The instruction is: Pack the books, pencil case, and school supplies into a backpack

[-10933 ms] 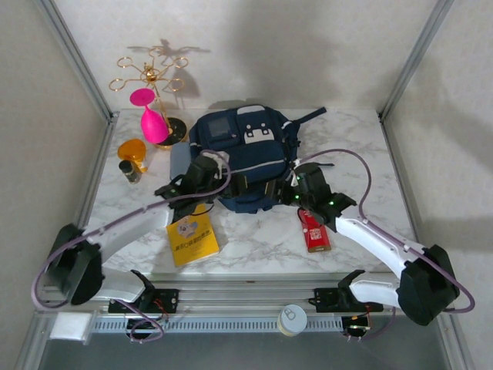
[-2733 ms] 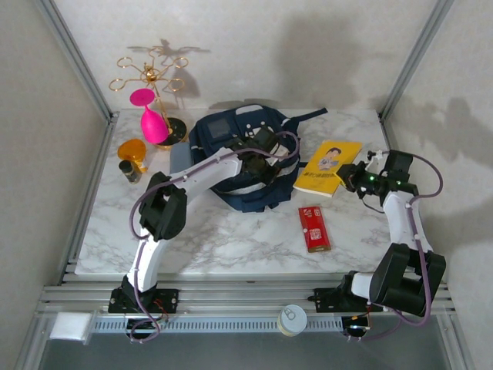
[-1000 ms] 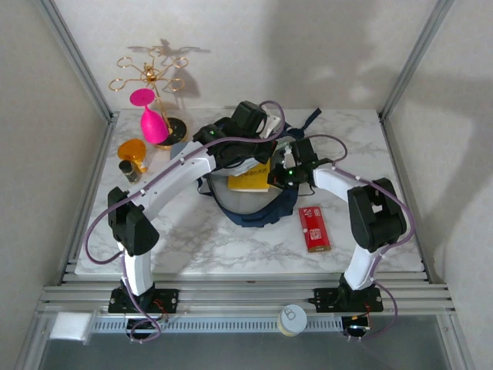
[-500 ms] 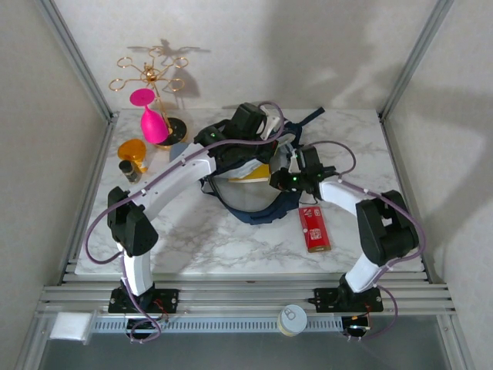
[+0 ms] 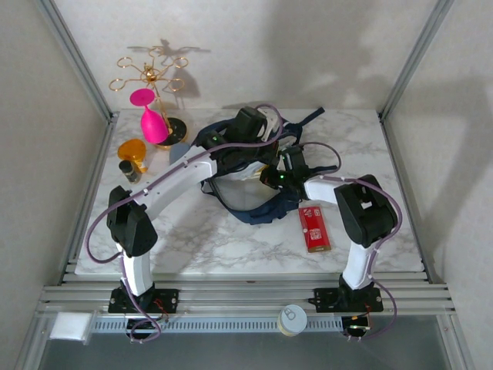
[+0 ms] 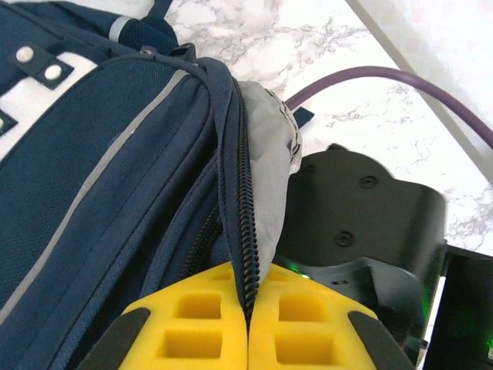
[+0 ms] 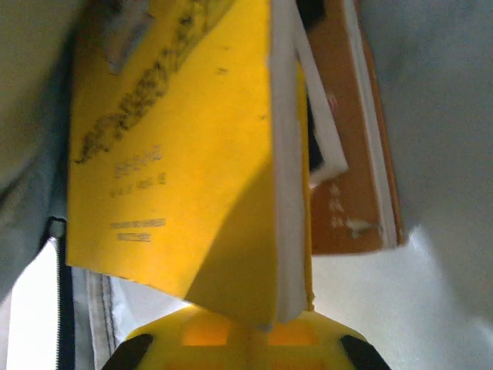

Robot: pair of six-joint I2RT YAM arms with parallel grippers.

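Note:
The navy backpack [image 5: 258,206] lies at the table's middle back with its mouth held wide. My left gripper [image 5: 248,145] is shut on the zipper edge [image 6: 245,231] of the backpack [image 6: 100,154], its yellow fingers [image 6: 192,324] pinching the rim. My right gripper [image 5: 267,177] reaches into the mouth, shut and empty against the yellow book [image 7: 177,139]. A brown book [image 7: 347,154] stands beside it against the pale lining. The red pack [image 5: 314,229] lies on the marble to the right. A grey-blue pencil case [image 5: 178,151] peeks out left of the backpack, behind my left arm.
A pink glass [image 5: 152,123] and a gold wire stand [image 5: 150,73] are at the back left. An orange object [image 5: 131,148] and a small dark bottle [image 5: 129,170] sit near the left edge. A white round cap [image 5: 292,318] rests on the front rail.
My right gripper has pushed left and deeper into the backpack against the yellow book, so less yellow shows from above. My left gripper keeps holding the zipper edge.

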